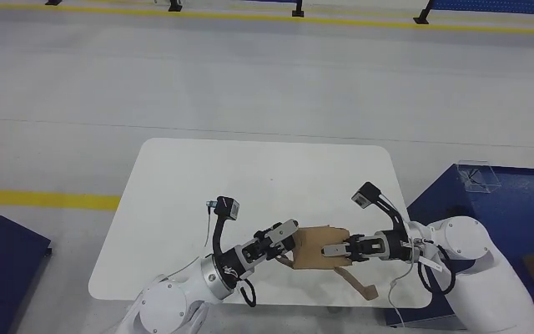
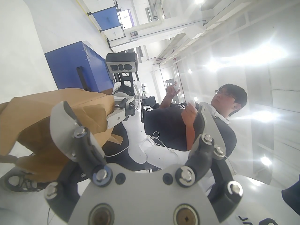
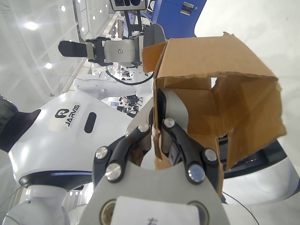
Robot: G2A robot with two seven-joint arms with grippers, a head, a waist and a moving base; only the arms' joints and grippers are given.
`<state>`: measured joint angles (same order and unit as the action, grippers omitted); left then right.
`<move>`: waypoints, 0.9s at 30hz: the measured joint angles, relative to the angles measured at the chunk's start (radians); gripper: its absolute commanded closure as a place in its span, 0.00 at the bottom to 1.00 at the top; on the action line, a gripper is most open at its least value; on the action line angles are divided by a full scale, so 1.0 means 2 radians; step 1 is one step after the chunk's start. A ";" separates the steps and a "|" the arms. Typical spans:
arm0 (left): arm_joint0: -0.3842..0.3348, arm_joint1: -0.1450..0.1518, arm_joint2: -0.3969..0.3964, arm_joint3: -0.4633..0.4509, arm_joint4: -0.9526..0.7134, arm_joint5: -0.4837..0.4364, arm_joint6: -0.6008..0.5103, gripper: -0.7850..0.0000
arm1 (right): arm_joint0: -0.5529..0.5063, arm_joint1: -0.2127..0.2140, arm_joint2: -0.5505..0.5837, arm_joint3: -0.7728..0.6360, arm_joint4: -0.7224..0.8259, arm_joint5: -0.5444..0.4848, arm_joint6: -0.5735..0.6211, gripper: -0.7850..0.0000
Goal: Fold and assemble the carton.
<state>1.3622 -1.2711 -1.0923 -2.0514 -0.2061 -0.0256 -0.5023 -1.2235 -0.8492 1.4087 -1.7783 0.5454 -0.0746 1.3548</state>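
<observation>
The brown carton (image 1: 315,247) is held partly opened just above the front of the white table (image 1: 250,175), with one loose flap (image 1: 360,286) trailing toward the table's front edge. My right gripper (image 1: 334,250) comes in from the right and is shut on one carton wall (image 3: 156,87), which stands edge-on between its fingers (image 3: 175,108). My left gripper (image 1: 284,236) sits at the carton's other side, open wide. One of its fingers (image 2: 64,115) lies against the carton (image 2: 35,122), while the other finger (image 2: 207,120) is in free air. The carton's inside (image 3: 234,108) is hollow.
A blue cabinet (image 1: 467,204) stands right of the table with a clear plastic box (image 1: 477,175) on top. Another blue unit (image 1: 17,259) sits at the left edge. The far half of the table is bare.
</observation>
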 measured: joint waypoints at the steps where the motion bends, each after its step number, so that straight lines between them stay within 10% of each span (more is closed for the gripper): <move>1: 0.000 0.000 0.000 0.000 0.000 0.000 0.000 0.00 | 0.000 0.000 0.000 0.000 0.000 0.000 0.000 1.00; 17: 0.042 0.011 -0.093 -0.124 0.079 0.012 0.053 0.00 | 0.061 -0.013 -0.027 0.116 0.203 0.037 0.082 1.00; 27: 0.074 0.013 -0.142 -0.126 0.048 -0.015 0.074 0.00 | 0.089 -0.021 -0.061 0.144 0.283 0.073 0.091 1.00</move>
<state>1.5102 -1.2450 -1.3768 -2.3037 -0.1093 -0.0553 -0.3546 -1.0451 -0.8912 1.2861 -1.4912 1.1107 0.0716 1.5359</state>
